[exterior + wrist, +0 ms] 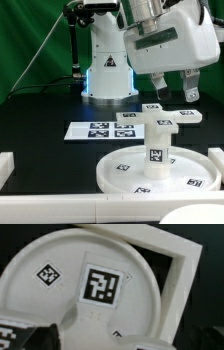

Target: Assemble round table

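We saw the leg [157, 157] standing on the disc [120, 172], the foot [160, 122] atop it. Above the foot, the gripper [175, 93] hung wide, empty.

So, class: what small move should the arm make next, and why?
Probably shift the gripper toward the exterior view's left and lower it over the cross-shaped foot. The foot seems to sit atop the leg, upright on the round disc, while the gripper hangs open and empty above. How firmly it is seated cannot be told.
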`<state>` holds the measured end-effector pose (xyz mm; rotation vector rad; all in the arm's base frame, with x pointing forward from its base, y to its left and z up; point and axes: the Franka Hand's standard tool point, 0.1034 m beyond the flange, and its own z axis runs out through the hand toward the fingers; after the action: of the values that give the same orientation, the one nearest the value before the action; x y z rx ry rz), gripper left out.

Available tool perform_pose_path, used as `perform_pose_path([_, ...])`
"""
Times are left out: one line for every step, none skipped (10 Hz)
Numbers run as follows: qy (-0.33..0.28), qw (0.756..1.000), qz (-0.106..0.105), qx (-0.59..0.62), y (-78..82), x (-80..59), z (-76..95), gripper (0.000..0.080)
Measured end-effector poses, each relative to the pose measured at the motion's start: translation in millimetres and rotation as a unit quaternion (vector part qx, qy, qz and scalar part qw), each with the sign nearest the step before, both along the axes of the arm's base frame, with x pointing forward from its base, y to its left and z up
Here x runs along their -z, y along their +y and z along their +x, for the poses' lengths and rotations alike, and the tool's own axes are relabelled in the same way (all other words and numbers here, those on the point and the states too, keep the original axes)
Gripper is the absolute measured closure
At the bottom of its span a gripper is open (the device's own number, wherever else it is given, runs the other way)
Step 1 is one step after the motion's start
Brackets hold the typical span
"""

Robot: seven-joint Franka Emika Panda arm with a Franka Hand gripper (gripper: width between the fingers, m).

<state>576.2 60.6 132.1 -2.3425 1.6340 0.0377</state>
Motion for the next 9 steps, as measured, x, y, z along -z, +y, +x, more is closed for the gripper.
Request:
perform_pose_path([-0.006,1.000,-0.003,-0.023,0.0,0.1,0.0,0.0151])
perform_pose_path([-0.017,0.998,-0.010,-0.068,-0.2,0.2,0.0,0.0151])
perform_pose_path([-0.026,0.994,-0.015,-0.103,-0.5,0.3,-0.1,0.0151])
perform_pose_path([-0.037,0.981,-0.033,-0.188,-2.8,0.4,-1.3,0.0151])
perform_pose_path([-0.052,0.947,-0.067,-0.309,-3.2,-0.1,-0.5,0.0151])
perform_pose_path([-0.043,0.922,-0.068,-0.378,-0.2,1.3,-3.0,0.0151])
perform_pose_path([-0.041,0.904,-0.070,-0.420,1.0,0.8,0.2,0.0151])
perform_pose_path([-0.053,0.888,-0.076,-0.451,-0.7,0.9,1.6,0.0151])
perform_pose_path([-0.058,0.874,-0.078,-0.476,-1.3,1.6,1.2,0.0151])
